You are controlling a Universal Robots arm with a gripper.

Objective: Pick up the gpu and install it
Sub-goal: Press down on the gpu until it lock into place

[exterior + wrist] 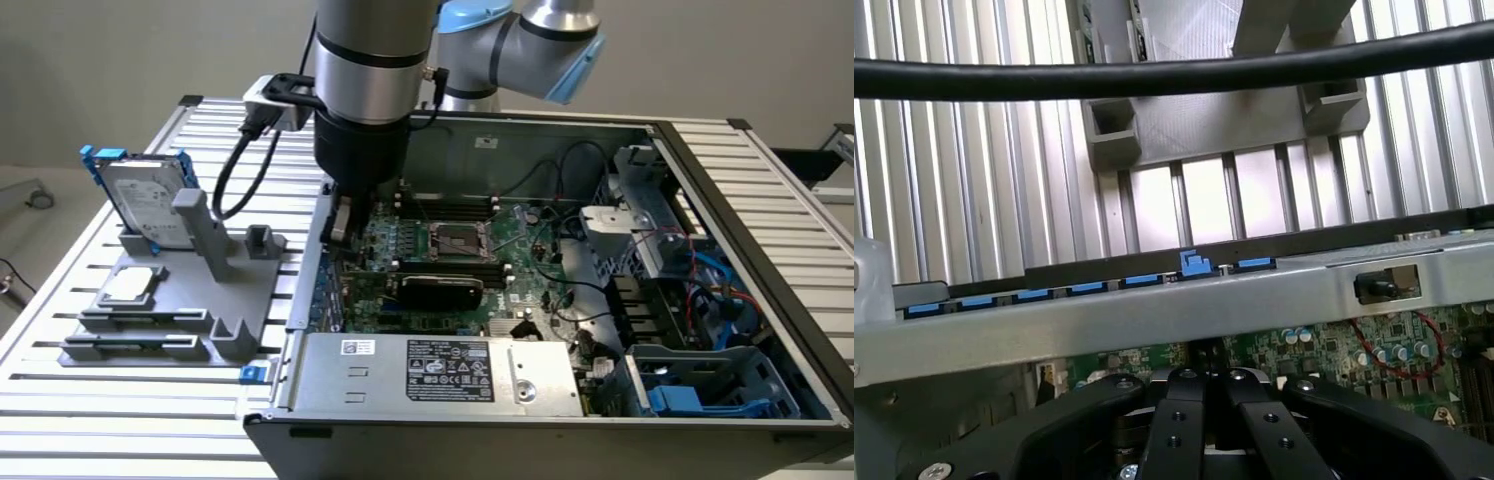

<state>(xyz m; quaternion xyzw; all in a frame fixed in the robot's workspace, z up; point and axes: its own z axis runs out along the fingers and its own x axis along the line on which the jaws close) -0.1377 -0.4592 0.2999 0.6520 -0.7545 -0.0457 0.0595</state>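
The arm reaches down into the open computer case (747, 300), its gripper (342, 222) low against the case wall on the exterior view's left, over the green main board (454, 265). In the wrist view the black fingers (1179, 425) are drawn together; what lies between their tips is hidden below the frame, so it cannot be told whether they pinch a thing.

The gpu (441, 291) lies inside the case: a flat card with a black rounded cover, near the middle of the main board, just below the square processor socket (455, 240) in the exterior view. The gripper stands beside it, apart from its cover. Whether the card is fully seated in its slot cannot be told.

On the slatted table (80, 400) outside the case, a grey holder (200, 300) carries a hard drive (140, 205) in a blue frame and a small square chip (131, 285), both untouched.

To do this step well, judging from the layout: keep the card edge parallel to the slot, line the metal end up with the case wall, press straight and evenly, and avoid the loose cables (574, 170) nearby.
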